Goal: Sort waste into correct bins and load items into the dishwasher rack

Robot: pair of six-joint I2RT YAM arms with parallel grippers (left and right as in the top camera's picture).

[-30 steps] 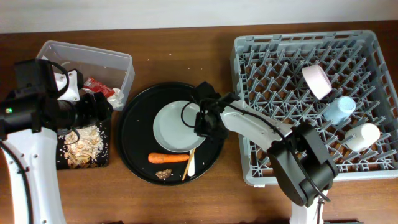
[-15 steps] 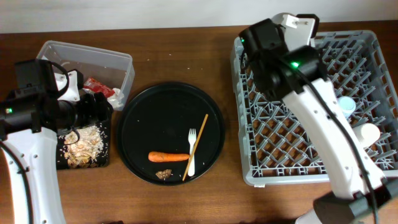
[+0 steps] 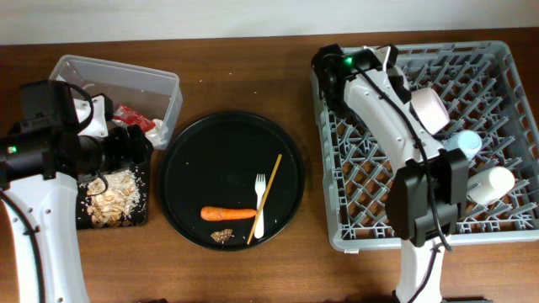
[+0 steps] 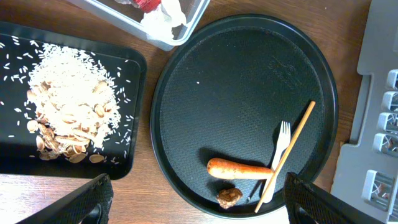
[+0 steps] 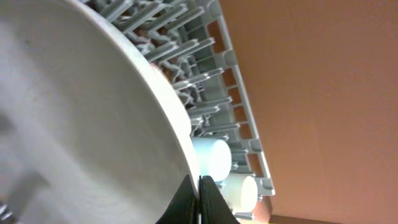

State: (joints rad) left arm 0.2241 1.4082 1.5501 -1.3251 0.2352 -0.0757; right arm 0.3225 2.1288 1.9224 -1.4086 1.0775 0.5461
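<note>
Carrot (image 3: 227,213) — axis L-R, tip R

An orange carrot (image 4: 239,168), white plastic fork (image 4: 282,134), pale wooden chopstick (image 4: 305,119); round black tray (image 4: 236,81); white round plate (image 5: 81,124); grey grid-patterned dishwasher rack (image 3: 505,76); brown counter (image 3: 244,76).

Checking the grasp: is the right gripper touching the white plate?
Touching. The right wrist view shows the right gripper pinching the rim of the white plate, no gap.

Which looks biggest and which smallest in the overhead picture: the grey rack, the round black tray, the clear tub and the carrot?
Largest to smallest, as seen from overhead:
1. grey rack
2. round black tray
3. clear tub, one corner hidden
4. carrot
No close calls.
</note>
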